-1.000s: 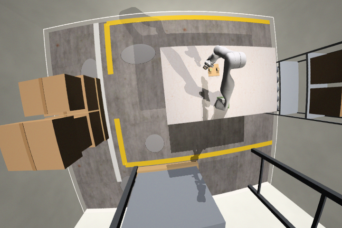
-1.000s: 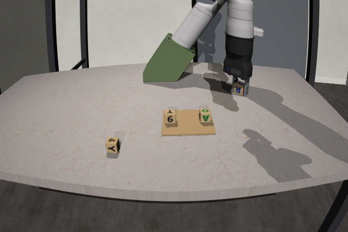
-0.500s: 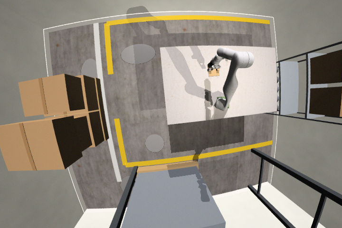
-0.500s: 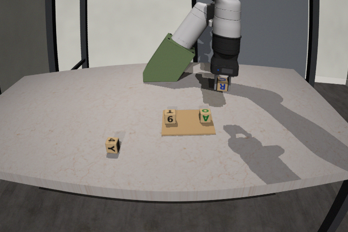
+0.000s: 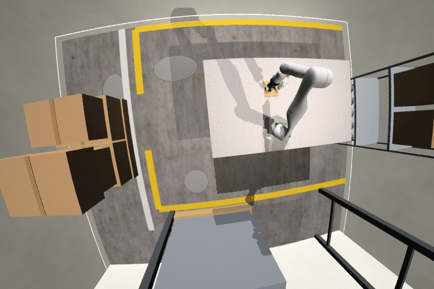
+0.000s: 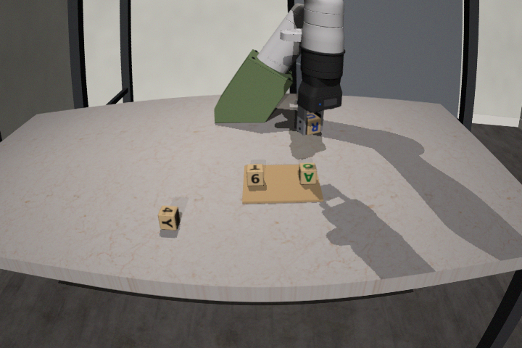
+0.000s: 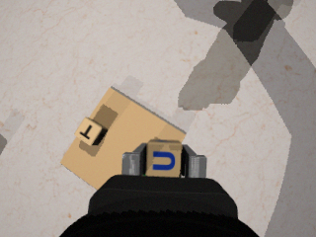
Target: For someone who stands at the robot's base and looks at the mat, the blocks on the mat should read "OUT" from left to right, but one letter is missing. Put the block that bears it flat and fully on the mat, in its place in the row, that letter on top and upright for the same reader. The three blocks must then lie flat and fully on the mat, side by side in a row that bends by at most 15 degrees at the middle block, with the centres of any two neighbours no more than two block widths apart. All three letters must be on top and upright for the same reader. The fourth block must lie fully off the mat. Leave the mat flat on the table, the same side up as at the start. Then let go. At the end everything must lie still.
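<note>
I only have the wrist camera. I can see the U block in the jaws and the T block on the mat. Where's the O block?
Observer: The O block sits on the mat, at the end opposite the T block, with O on top.
Operator: How high is the U?
Observer: The U block hangs clear of the table. Its shadow falls just beyond the mat's far edge.
Operator: And the fourth block?
Observer: The spare block, 4 on top, lies on the table off the mat, past the T end.

U block [image 6: 313, 123] aloft, seemingly above mat [image 6: 282, 193]
</note>
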